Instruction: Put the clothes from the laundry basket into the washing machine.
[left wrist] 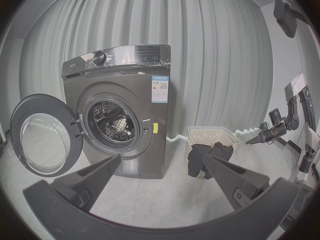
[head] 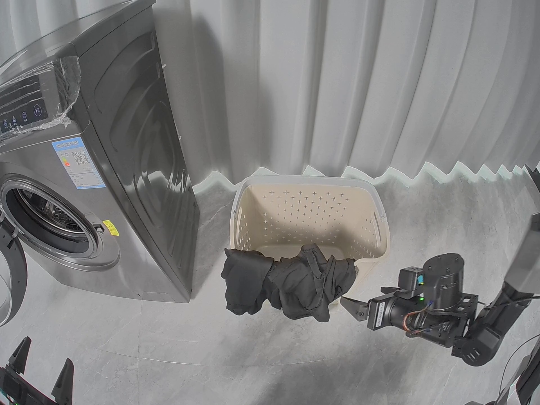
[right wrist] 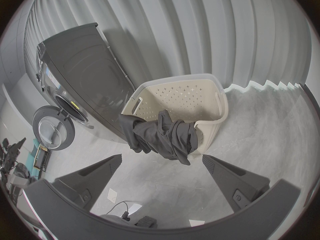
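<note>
Closest to the robot, low on its left side, the left gripper (head: 42, 367) hangs over the pale floor (head: 225, 355) with its jaws spread wide and nothing between them. Its body is cut off by the edge of the head view. In the left wrist view its fingers (left wrist: 100, 170) point toward the front of the washing machine.

Farther out on the right side, the right gripper (head: 353, 306) sits low, pointed at the laundry basket. Its jaws also stand wide apart and hold nothing, and the right wrist view shows the fingers (right wrist: 230, 177) well clear of each other. From the head view its tip lies just beside the clothes and contact cannot be judged. The right wrist view shows bare floor between fingertips and cloth.

The clothes (head: 287, 282), a dark grey bundle, are draped over the near rim of the cream laundry basket (head: 315, 184) and hang down its outer wall. The near part of the basket's inside is hidden behind the bundle.

Left of the basket stands the grey washing machine (head: 135, 142), its round door (left wrist: 45, 135) swung open; the head view cuts most of the door off. Low in the drum (left wrist: 113, 124) lies a dark shape, too dim to make out. Behind everything hangs a white curtain (head: 337, 57).
</note>
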You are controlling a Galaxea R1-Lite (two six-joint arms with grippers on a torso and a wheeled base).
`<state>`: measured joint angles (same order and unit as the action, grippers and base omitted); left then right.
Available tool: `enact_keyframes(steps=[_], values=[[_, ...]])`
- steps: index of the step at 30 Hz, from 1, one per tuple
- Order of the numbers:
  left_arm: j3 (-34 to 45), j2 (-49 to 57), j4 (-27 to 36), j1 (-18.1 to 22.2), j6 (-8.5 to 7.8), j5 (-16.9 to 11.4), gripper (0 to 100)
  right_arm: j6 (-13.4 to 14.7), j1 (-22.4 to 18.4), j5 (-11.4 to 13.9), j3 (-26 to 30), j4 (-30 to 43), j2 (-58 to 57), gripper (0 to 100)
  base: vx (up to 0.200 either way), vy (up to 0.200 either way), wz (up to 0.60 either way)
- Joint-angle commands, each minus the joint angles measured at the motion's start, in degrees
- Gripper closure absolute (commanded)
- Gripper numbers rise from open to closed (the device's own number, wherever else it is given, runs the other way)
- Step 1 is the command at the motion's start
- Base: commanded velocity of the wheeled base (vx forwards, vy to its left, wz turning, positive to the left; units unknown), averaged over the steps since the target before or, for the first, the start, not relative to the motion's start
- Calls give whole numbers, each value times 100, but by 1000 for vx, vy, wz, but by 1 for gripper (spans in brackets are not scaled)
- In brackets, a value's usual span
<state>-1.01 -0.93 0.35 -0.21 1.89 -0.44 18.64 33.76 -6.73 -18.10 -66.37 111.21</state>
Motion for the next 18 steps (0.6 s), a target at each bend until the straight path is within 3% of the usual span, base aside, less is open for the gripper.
enact_keyframes(steps=[1, 16, 18], values=[[92, 93, 9, 3, 4, 0, 0, -1, 35, -92, -387, -351, 1148, 0, 0, 0, 0], [92, 93, 0, 3, 4, 0, 0, 78, 26, -101, -1820, -324, 2396, 0, 0, 0, 0], [92, 93, 9, 3, 13, 0, 0, 96, 26, -188, -2004, -368, 2572, 0, 0, 0, 0]])
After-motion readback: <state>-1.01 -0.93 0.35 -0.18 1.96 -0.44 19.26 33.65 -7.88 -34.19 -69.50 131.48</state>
